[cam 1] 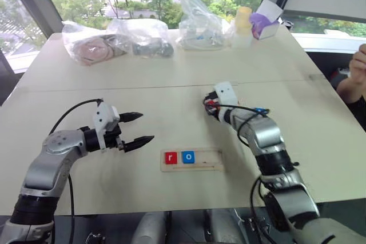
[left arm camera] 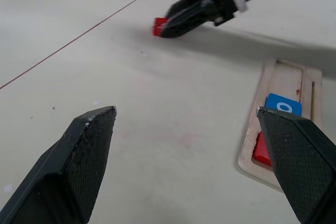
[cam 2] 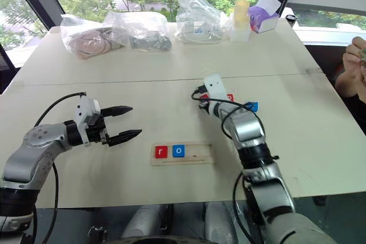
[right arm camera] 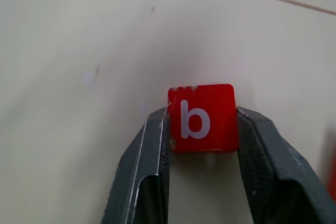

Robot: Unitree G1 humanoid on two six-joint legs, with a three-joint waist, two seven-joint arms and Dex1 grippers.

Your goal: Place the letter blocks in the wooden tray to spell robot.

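Pale wood forms the tray (cam 1: 191, 160), which lies flat on the table (cam 1: 171, 72) near the front edge, between the two arms. Two letter blocks are seated at its left end: a red r (cam 1: 170, 158) and, a small gap away on the right, a blue o (cam 1: 188, 156). The remaining length of the groove is unoccupied, so three positions are judged to be left: b, o and t.

The third letter is in hand. In the right wrist view, the red b block (right arm camera: 201, 117) is seen clamped between the two fingers of the right gripper (right arm camera: 201, 129), one finger on each side face, with the block still at table level. This pick is located beyond the tray and to its right. Just beside the right gripper, a blue block (cam 2: 251, 107) and part of another red block (cam 2: 230, 98) are visible on the table; their letters cannot be read.

The left gripper (cam 1: 135, 129) is held above the table to the left of the tray, with its fingers spread wide and nothing between them.

Progress is judged at two of five blocks placed. The next step calls for the b block to be lifted and set in the groove directly against the blue o.
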